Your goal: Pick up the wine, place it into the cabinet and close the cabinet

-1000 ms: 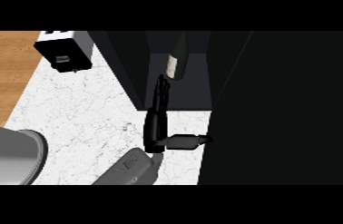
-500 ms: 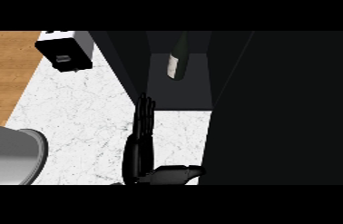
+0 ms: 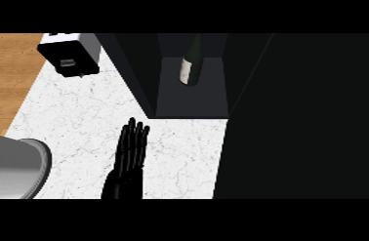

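Note:
The dark wine bottle (image 3: 190, 64) with a pale label stands inside the open cabinet (image 3: 194, 104), at the top middle of the head view. Nothing holds it. My left hand (image 3: 130, 159) is below and left of the cabinet, over the white marble counter (image 3: 79, 113). It is open, its fingers straight and together, pointing at the cabinet's front edge and well apart from the bottle. The cabinet's door (image 3: 296, 118) stands open as a large black panel filling the right side. My right hand does not show.
A black and white appliance (image 3: 69, 54) sits at the counter's far left, beside a wooden strip (image 3: 18, 64). A grey rounded shape (image 3: 22, 167) fills the lower left edge; I cannot tell what it is.
My left hand has drawn back out of the cabinet toward the lower edge. The bottle stays standing inside.

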`<action>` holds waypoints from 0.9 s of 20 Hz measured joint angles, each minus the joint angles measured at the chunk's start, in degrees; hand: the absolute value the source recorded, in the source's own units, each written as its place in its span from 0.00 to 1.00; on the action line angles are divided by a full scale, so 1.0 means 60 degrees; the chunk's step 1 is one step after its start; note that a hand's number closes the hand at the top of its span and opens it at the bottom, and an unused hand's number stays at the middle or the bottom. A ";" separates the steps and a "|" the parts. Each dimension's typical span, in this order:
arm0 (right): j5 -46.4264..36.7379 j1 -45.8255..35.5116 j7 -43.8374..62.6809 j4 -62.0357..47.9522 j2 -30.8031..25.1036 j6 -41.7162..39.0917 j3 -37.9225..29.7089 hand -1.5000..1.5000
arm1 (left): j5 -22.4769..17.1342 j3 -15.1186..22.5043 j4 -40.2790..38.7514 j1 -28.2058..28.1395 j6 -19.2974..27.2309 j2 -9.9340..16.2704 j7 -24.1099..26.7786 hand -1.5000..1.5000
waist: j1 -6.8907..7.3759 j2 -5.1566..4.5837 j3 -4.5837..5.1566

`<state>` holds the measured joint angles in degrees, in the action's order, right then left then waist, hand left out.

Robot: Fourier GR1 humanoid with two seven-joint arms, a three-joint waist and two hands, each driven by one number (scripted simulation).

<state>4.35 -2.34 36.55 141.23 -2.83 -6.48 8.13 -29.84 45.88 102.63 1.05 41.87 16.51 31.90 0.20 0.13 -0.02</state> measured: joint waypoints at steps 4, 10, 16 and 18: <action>0.0125 0.0376 0.0061 0.0086 -0.0100 -0.0380 0.0258 1.00 | -0.0089 -0.0141 0.0756 -0.0688 -0.0644 0.0800 -0.0005 0.00 | -0.0018 0.0003 -0.0001; 0.0159 0.0689 0.0008 0.0150 -0.0147 -0.0763 0.0816 1.00 | -0.0511 -0.0932 0.1490 -0.1404 -0.1857 0.1893 0.0004 0.00 | -0.0027 0.0002 0.0004; 0.0319 0.1076 0.0762 0.0199 0.0224 -0.0614 0.1727 1.00 | -0.0925 -0.1773 0.1915 -0.2173 -0.2604 0.2570 0.0285 0.00 | -0.0009 0.0008 0.0007; 0.0331 0.1205 0.0838 0.0151 0.0303 -0.0625 0.2041 1.00 | -0.1070 -0.2135 0.2039 -0.2375 -0.2813 0.2765 0.0332 0.00 | -0.0001 0.0005 0.0007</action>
<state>6.34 4.89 41.58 142.14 -1.02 -10.23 20.38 -36.26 33.07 114.86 -13.20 24.99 33.11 33.89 0.20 0.17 0.02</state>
